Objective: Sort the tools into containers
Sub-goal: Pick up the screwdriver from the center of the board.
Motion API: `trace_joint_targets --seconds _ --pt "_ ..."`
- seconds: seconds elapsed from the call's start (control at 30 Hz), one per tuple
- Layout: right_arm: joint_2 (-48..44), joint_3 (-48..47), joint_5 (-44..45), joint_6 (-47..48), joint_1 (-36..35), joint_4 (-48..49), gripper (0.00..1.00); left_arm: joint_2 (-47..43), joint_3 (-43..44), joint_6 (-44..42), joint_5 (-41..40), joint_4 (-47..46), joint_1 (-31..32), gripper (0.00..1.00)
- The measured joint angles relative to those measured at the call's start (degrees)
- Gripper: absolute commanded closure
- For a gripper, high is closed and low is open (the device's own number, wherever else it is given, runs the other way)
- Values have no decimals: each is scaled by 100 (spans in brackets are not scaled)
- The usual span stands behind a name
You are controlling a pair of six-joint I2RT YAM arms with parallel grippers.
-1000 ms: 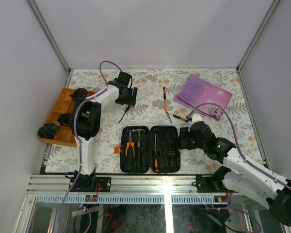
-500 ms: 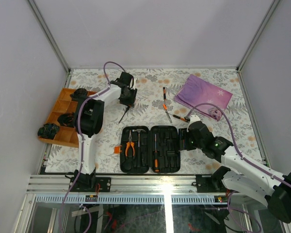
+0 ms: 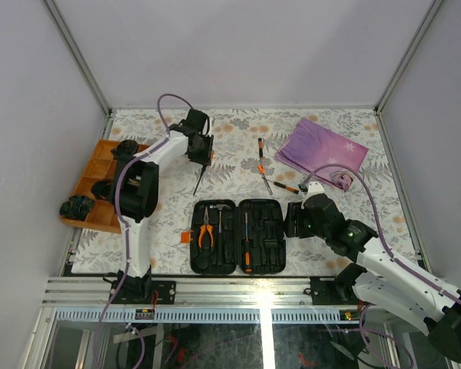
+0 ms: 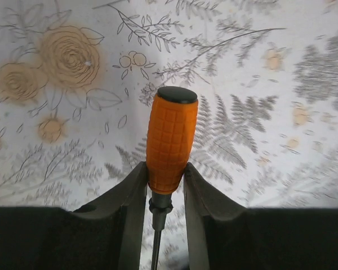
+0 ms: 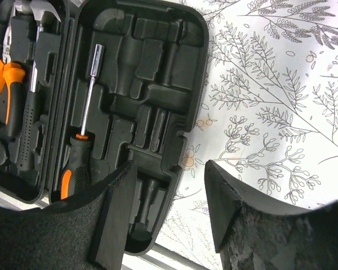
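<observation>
The black case (image 3: 267,240) lies open at the near edge, with orange-handled pliers (image 3: 207,232), a hammer (image 3: 222,210) and a screwdriver (image 3: 247,247) in its slots. Behind the case my left gripper (image 3: 203,157) is shut on an orange-handled screwdriver (image 4: 170,135), both fingers (image 4: 136,183) pressed against the handle and the shaft (image 3: 197,182) pointing toward the case. My right gripper (image 5: 169,169) stands open over the case's right rim (image 5: 194,95), holding nothing. Two more screwdrivers (image 3: 261,164) lie on the mat behind the case.
An orange divided tray (image 3: 101,163) with black lumps sits at the left edge. A purple cloth (image 3: 323,150) lies at the back right. The floral mat (image 3: 346,200) covers the table; grey walls close in on three sides.
The left gripper's jaws have closed in on the orange screwdriver handle, and the screwdriver has turned slightly. The right gripper has barely shifted beside the case.
</observation>
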State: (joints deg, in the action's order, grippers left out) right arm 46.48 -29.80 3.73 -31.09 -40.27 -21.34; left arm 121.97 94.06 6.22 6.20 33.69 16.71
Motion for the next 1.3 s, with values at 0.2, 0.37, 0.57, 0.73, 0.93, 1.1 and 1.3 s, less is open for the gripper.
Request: trace_joint_targets --seconds 0.2,0.37,0.57,0.73,0.93,1.1,1.3 --pt "-282 -2 310 -42 2 -76 39 -1399 -481 577 223 -146 0 100" --pt "-457 -22 439 -39 4 -197 32 -2804 -1200 1176 614 -647 59 100" --pt "-929 -26 417 -48 4 -149 33 -4118 -2487 2094 1097 -1499 234 100" --pt "-1123 -28 203 -144 4 354 39 -5053 -3626 2879 1200 -2087 647 100" --pt "-1023 127 20 -428 -450 1508 39 -6050 -5069 3779 1150 -3294 1224 100" --pt "-817 422 44 -669 -1185 2592 38 -6358 -5799 4229 848 -3954 1884 100" --pt "-302 608 136 -855 -1692 3869 38 -6428 -6153 4570 468 -4588 2645 100"
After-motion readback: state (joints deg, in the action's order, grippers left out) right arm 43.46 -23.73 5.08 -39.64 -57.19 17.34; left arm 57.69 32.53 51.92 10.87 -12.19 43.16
